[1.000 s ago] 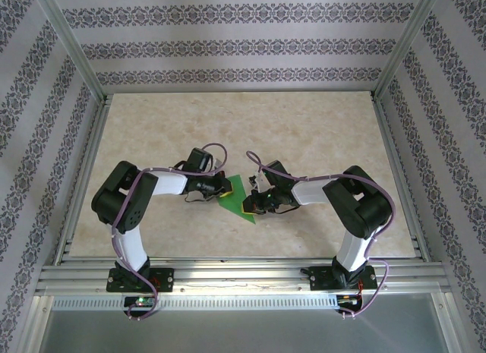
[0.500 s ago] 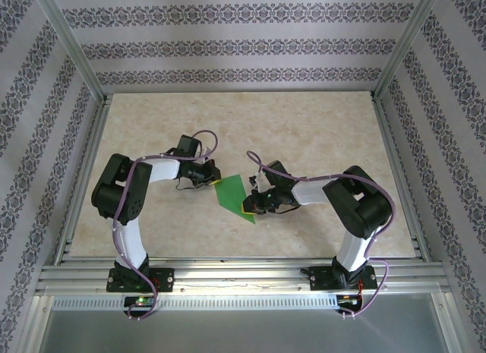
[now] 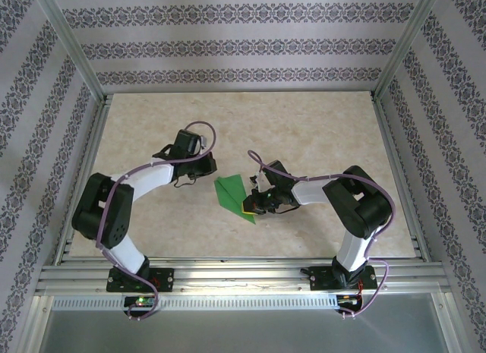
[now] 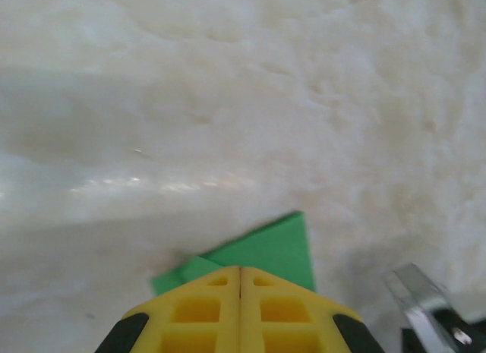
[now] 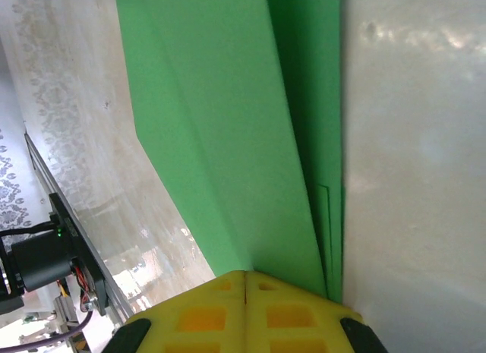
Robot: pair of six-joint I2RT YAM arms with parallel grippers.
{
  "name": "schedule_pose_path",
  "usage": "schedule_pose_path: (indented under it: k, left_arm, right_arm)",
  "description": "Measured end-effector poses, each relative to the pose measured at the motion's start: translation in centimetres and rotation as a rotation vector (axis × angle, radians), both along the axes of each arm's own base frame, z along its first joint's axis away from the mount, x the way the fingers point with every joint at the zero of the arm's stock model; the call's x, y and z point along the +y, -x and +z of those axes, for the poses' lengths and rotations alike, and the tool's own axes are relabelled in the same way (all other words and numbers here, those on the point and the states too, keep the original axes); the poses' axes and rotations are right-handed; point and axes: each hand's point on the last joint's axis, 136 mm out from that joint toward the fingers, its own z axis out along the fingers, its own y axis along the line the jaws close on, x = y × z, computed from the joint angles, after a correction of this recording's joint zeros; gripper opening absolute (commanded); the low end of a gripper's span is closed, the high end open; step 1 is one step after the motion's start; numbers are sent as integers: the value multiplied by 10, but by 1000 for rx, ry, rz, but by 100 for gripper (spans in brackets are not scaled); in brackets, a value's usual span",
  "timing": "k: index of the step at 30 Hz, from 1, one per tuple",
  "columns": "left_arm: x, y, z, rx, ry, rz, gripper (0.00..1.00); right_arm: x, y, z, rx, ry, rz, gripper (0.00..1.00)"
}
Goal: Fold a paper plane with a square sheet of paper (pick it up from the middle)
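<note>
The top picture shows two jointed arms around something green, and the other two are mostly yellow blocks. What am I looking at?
These are two robot arms bolted at the near edge of a pale table. The wide picture comes from a fixed camera above and behind them. The other two come from a small camera on each arm's wrist, so the yellow blocks are that arm's own two fingers. On the table lies a green sheet of paper, partly folded, with creases and overlapping flaps. The left gripper is shut, holds nothing and sits beside the paper. The right gripper is shut too, its tips at the paper's near end. I cannot tell whether it pinches or only presses the paper.
</note>
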Motion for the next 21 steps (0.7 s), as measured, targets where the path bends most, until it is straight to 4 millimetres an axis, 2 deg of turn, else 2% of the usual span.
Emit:
schedule_pose_path:
  k: [3, 6, 9, 15, 21]
  left_arm:
    - [-23, 15, -2, 4, 22, -39, 3]
    - [-43, 31, -14, 40, 43, -81, 5]
    - [-60, 38, -28, 92, 84, -107, 5]
    - [-65, 44, -55, 165, 103, -97, 5]
    - [-64, 42, -65, 186, 120, -74, 5]
  right_arm:
    - [0, 0, 0, 5, 4, -2, 0]
    - [1, 1, 0, 5, 9, -2, 0]
    - [0, 1, 0, 2, 15, -6, 0]
    - [0, 3, 0, 7, 21, -18, 0]
    - [-1, 3, 0, 13, 29, -21, 0]
